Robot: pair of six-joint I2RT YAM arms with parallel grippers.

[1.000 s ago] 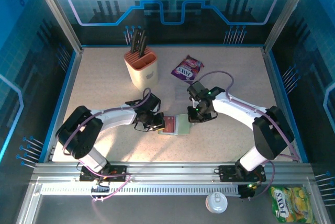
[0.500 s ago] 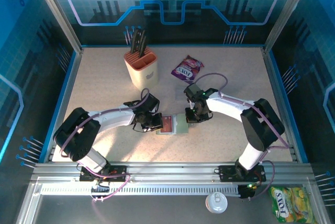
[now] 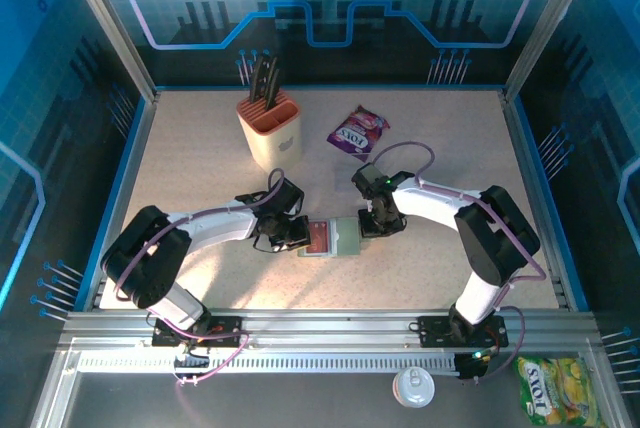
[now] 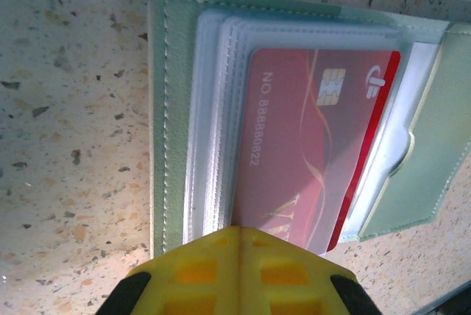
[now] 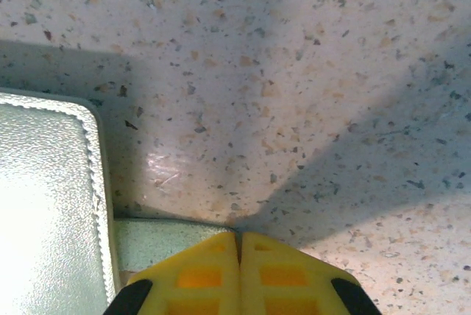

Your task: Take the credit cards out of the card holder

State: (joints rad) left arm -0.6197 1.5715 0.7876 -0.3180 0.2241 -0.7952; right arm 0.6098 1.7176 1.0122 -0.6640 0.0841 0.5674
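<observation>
Both sets of jaws are seen drawn together: the left gripper (image 4: 239, 256) is placed at the near edge of the open card holder (image 4: 165, 109), just over the red credit card (image 4: 309, 146) lodged in a clear sleeve (image 4: 210, 109). The right gripper (image 5: 239, 256) is set at a pale green flap (image 5: 162, 245) of the holder. The card holder is laid open on the speckled table (image 3: 450, 148) between the arms, well apart from the knife block (image 3: 272, 128) and the purple packet (image 3: 357, 131).

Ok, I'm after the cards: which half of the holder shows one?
The left half, by the left gripper, shows a red card under clear sleeves; the right half is plain.
</observation>
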